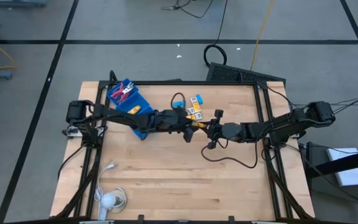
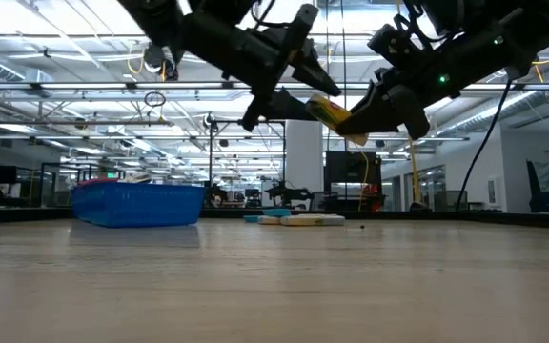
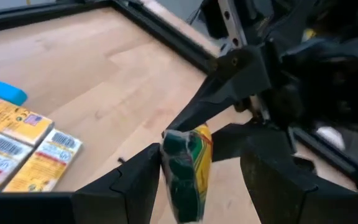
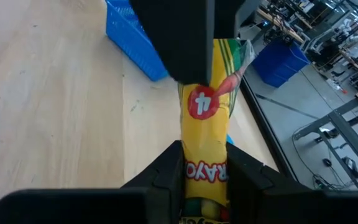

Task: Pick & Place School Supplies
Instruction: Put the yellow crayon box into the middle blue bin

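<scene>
At centre of the high view, right gripper (image 1: pixel 199 126) clamped on a yellow crayon pack (image 4: pixel 205 140) raised above the table (image 1: pixel 166 180), left gripper (image 1: pixel 188 127) fingers apart around its far end, blue tray (image 1: pixel 129 102) upper left, yellow boxes (image 1: pixel 194 107) nearby.

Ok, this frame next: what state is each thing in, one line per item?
Crayon pack: lifted off the table, held between both arms.
Right tool: shut on the crayon pack.
Left tool: open, fingers on either side of the pack's far end.
Blue basket: on the table, scissors lying inside.
Small boxes: flat on the table.
White cable: loose at the table's corner.
</scene>
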You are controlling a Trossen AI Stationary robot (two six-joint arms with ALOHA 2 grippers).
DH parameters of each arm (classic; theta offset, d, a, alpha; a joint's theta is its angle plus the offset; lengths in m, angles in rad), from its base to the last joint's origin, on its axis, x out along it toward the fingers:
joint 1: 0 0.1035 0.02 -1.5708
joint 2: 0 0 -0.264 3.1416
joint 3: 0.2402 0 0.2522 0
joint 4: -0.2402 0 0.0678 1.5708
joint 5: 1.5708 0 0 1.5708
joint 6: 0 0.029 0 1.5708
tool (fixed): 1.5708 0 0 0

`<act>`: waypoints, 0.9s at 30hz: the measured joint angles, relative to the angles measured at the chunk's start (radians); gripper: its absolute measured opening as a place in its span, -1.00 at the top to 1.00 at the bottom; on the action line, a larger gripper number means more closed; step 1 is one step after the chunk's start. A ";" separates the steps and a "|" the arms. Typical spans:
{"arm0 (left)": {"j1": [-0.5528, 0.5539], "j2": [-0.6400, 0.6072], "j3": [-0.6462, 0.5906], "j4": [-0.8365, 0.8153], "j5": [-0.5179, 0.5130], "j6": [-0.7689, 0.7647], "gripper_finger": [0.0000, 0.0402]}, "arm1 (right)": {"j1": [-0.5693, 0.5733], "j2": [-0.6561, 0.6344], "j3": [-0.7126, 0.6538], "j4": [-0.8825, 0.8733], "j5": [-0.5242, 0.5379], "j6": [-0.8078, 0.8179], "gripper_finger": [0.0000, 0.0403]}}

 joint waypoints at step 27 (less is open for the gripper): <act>0.039 0.007 0.031 -0.079 0.025 0.028 0.65 | -0.001 0.000 0.001 0.003 0.001 0.044 0.51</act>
